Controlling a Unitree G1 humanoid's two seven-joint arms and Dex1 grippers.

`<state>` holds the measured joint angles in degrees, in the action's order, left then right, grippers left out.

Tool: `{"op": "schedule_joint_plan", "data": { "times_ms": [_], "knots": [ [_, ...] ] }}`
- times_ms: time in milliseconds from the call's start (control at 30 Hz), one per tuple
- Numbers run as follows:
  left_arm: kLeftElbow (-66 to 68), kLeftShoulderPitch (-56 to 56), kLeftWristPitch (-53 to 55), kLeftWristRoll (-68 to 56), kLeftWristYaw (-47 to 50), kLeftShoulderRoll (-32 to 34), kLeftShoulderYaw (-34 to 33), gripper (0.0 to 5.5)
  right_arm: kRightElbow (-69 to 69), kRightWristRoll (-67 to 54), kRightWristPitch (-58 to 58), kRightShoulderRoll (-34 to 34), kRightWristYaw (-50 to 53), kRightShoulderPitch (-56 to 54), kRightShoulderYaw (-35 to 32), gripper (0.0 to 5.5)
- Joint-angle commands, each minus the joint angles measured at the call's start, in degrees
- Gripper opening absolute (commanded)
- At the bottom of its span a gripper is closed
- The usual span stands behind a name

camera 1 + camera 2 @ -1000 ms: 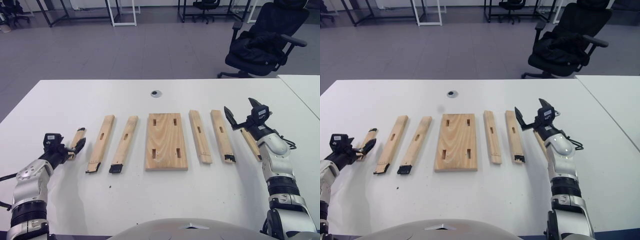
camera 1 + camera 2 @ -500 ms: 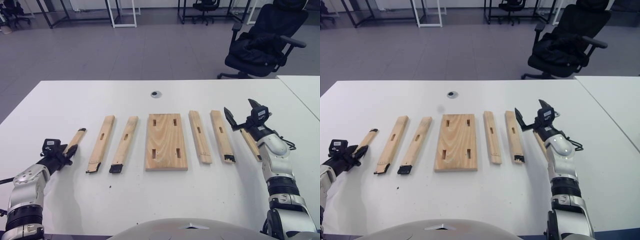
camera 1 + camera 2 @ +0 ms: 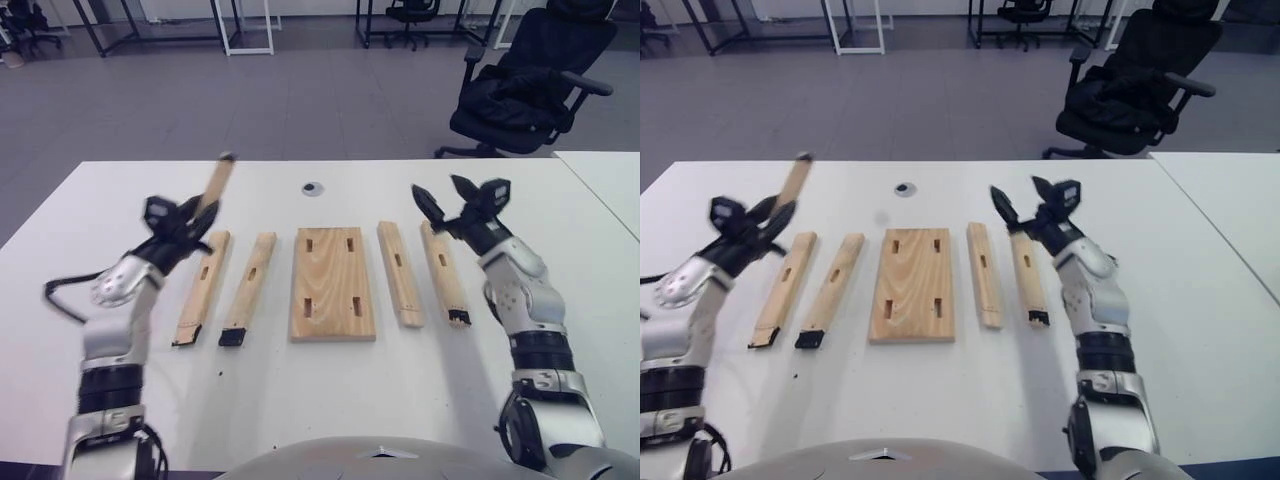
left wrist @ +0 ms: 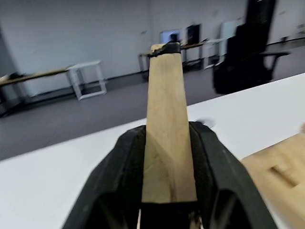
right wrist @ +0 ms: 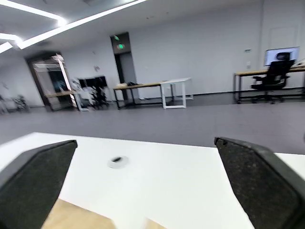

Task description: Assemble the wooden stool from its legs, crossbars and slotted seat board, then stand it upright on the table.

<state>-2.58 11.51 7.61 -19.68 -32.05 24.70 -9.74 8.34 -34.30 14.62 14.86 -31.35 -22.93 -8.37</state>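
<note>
A two-armed robot starts work on a flat-packed wooden stool at a white table point(image 3: 300, 390). The left gripper point(image 3: 185, 222) is clamped on a short crossbar point(image 3: 213, 185), holding it in the air to the left of the seat board point(image 3: 332, 283) with its dark-tipped end tilted up and away. The wrist camera shows the crossbar pinched squarely between both fingers point(image 4: 121, 167).

The right gripper point(image 3: 435, 186) hangs with its fingers spread wide and nothing between them, above the far end of the right-hand legs point(image 3: 443, 272). The seat board lies flat, slots up. The left-hand legs point(image 3: 203, 285) are just beside it on the other side, also flat and untouched.

The job looks barely begun, and the step in hand appears to be passing the crossbar to the right gripper. Done well, that likely means turning the crossbar so its end meets the open fingers squarely, holding it without twisting, and having the free gripper close on it before the left one lets go. The grip sits low on the crossbar, so a skewed push could lever it loose.

No brand, label or writing can be read on the wood or the table.
</note>
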Motion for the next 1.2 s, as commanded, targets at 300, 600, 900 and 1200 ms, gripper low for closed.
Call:
{"op": "schedule_joint_plan", "data": {
  "times_ms": [300,600,900,1200],
  "knots": [
    [-13.5,9.6,4.8,1.7,-0.1,-6.7,14.8,1.28,-16.4,-22.5,24.3,-14.8,15.1,-6.4,1.1,3.93],
    [-13.1,7.2,3.9,3.8,-1.2,-6.1,16.9,1.28,-17.8,-29.4,27.5,-15.8,19.7,-6.5,-1.7,2.09],
    [-13.2,6.3,3.5,5.7,-1.5,-5.9,17.9,1.28,-18.0,-27.3,28.0,-14.6,21.1,-6.0,-0.8,0.48],
    [-9.3,2.5,5.4,8.7,2.3,-5.6,16.3,2.62,-16.4,-5.3,10.7,-11.1,21.1,12.2,-0.9,0.41]
  ]
}}
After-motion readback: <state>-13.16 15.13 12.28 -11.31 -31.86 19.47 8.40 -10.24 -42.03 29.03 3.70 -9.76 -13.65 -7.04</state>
